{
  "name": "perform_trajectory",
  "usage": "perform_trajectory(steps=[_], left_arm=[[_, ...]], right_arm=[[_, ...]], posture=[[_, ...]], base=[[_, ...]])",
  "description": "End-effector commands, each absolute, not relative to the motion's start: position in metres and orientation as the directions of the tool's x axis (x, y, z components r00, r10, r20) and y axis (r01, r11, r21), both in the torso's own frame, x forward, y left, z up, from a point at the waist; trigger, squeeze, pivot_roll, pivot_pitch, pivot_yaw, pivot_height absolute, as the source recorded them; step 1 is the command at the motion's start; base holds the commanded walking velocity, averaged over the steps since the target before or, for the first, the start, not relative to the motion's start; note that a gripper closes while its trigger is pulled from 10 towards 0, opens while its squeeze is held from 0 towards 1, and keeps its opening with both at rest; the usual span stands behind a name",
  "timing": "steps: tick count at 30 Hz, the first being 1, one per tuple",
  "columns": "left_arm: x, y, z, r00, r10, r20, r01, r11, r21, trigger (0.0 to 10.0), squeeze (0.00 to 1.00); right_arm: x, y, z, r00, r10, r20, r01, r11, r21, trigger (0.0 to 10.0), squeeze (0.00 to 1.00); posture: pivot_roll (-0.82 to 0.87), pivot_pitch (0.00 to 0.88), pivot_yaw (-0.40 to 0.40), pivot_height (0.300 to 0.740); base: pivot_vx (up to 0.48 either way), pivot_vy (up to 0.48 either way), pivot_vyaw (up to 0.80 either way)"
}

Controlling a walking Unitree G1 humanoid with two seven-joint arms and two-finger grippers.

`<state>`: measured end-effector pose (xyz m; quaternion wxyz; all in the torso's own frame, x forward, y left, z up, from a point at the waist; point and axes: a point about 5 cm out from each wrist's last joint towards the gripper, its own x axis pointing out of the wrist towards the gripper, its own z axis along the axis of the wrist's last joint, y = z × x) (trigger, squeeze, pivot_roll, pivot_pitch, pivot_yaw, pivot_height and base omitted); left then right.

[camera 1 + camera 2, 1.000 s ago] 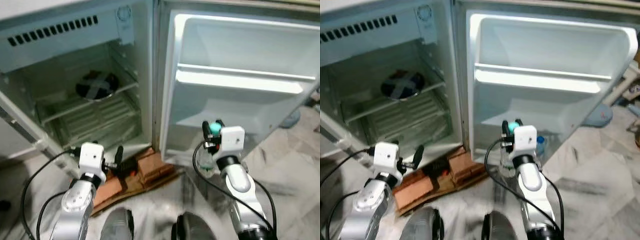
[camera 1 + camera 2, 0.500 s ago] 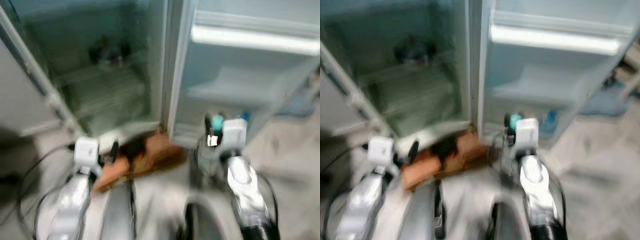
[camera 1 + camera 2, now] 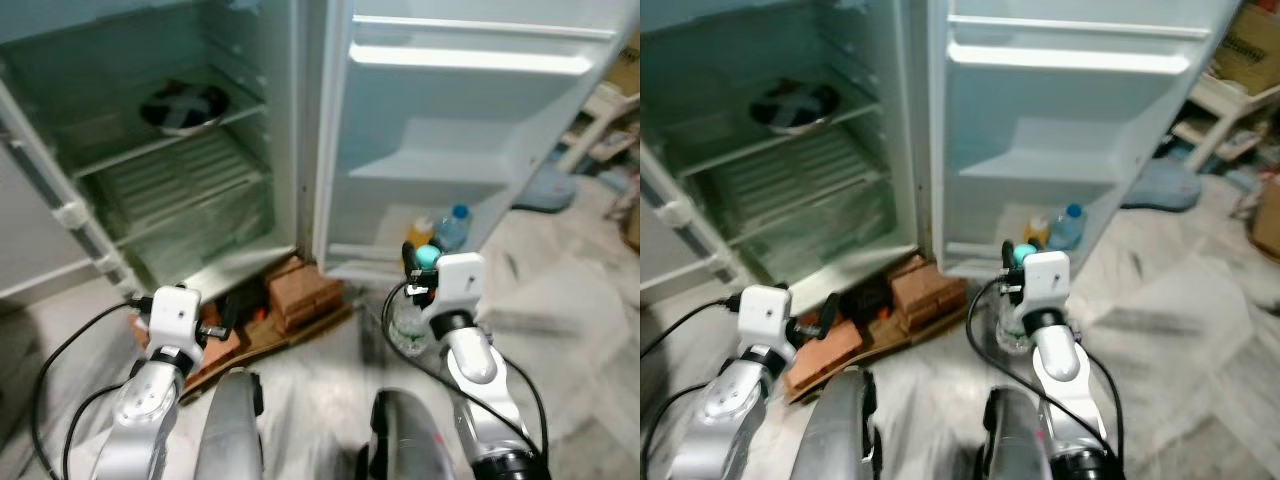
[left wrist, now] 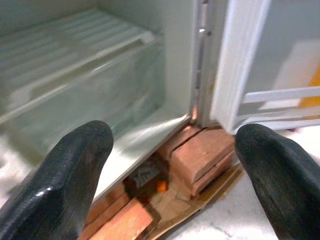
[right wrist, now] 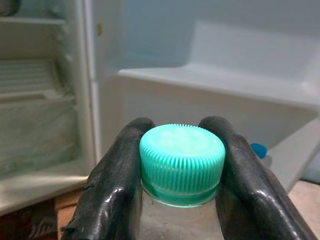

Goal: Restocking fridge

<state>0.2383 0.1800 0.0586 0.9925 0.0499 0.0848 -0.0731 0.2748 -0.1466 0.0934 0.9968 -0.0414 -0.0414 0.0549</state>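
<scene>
The right gripper clamped a clear bottle just under its teal cap, at 5 o'clock in the head views, in front of the open fridge door. The door's bottom shelf already held two bottles. The left gripper hovered empty, fingers wide, above the bricks at 7 o'clock. Risks, as judged: a grip this high could let the bottle swing or slip; it might strike the shelf lip, or topple the stored bottles.
</scene>
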Motion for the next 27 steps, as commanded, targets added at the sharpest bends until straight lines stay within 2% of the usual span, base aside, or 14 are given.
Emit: perform_trajectory(steps=[1, 27], left_arm=[[0.2401, 0.1773, 0.0612, 0.975, -0.151, -0.166, 0.166, 0.983, 0.081, 10.0, 0.00], [0.2399, 0.1743, 0.0617, 0.971, -0.169, -0.167, 0.184, 0.980, 0.075, 10.0, 0.00]], right_arm=[[0.2771, -0.1523, 0.0998, 0.989, 0.096, 0.108, -0.086, 0.992, -0.098, 10.0, 0.00], [0.2746, -0.1495, 0.0974, 0.987, 0.126, 0.104, -0.115, 0.988, -0.107, 10.0, 0.00]], posture=[[0.07, 0.136, -0.011, 0.641], [0.07, 0.133, -0.009, 0.641]], base=[[0.337, 0.000, 0.00], [0.336, 0.000, 0.03]])
